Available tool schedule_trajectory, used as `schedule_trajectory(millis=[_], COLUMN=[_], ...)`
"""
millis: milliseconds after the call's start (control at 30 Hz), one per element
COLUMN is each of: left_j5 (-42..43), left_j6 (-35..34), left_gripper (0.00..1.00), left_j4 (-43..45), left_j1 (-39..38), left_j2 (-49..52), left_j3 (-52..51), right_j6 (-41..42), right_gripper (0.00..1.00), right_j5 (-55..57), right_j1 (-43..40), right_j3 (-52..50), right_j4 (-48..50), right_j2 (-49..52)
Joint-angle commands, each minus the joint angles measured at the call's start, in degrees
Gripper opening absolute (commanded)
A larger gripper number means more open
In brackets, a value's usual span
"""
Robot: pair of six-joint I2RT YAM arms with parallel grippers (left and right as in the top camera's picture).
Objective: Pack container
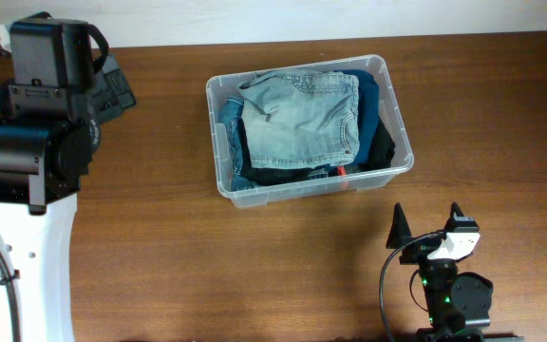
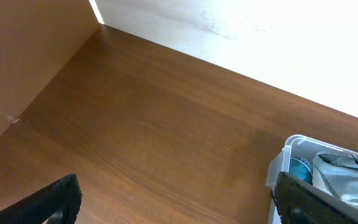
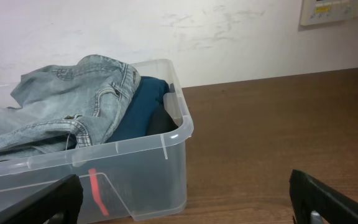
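Observation:
The clear plastic container (image 1: 400, 122) sits on the wooden table at the middle back, filled with folded clothes. Light blue denim (image 1: 300, 118) lies on top, over dark blue and black garments. In the right wrist view the container (image 3: 166, 155) is ahead left, with the denim (image 3: 73, 118) heaped above its rim. My right gripper (image 1: 426, 221) is open and empty, in front of the container's right corner (image 3: 182, 202). My left gripper (image 2: 179, 202) is open and empty at the table's far left; the container's corner (image 2: 284, 162) shows at its right.
The left arm's white and black body (image 1: 27, 190) stands along the left edge. A light wall (image 3: 229, 31) runs behind the table. A brown board (image 2: 17, 56) rises at the table's left side. Bare wood (image 1: 254, 275) lies in front of the container.

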Motion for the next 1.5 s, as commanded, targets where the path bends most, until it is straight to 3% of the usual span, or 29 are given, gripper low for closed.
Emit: schedule_trajectory(millis=[0, 233, 600, 867, 1133, 1333, 1467], left_j5=[-0.81, -0.79, -0.83, 0.11, 2.08, 2.27, 4.24], left_j6=[0.48, 0.48, 0.50, 0.48, -0.66, -4.90, -8.20], left_gripper=[0.99, 0.99, 0.99, 0.99, 0.99, 0.99, 0.99], left_j4=[0.11, -0.52, -0.76, -10.03, -15.02, -11.63, -4.83], left_j1=[0.24, 0.24, 0.24, 0.24, 0.24, 0.24, 0.24], left_j2=[-0.02, -0.83, -12.74, -22.53, -38.75, -50.69, -58.18], left_j3=[-0.07, -0.20, -0.20, -2.80, -20.55, -38.64, -53.27], right_j6=[-0.46, -0.44, -0.46, -0.44, -0.46, -0.44, -0.44], right_gripper=[0.99, 0.98, 0.98, 0.98, 0.98, 0.99, 0.98], right_j5=[-0.48, -0.48, -0.48, -0.48, -0.48, -0.48, -0.48], right_j1=[-0.39, -0.39, -0.39, -0.39, -0.39, -0.39, -0.39], right_j3=[-0.26, -0.26, -0.26, -0.26, -0.26, -0.26, -0.26], right_j4=[-0.48, -0.50, -0.50, -0.50, -0.50, -0.50, -0.48], right_j2=[-0.59, -0.59, -0.59, -0.59, -0.59, -0.59, -0.59])
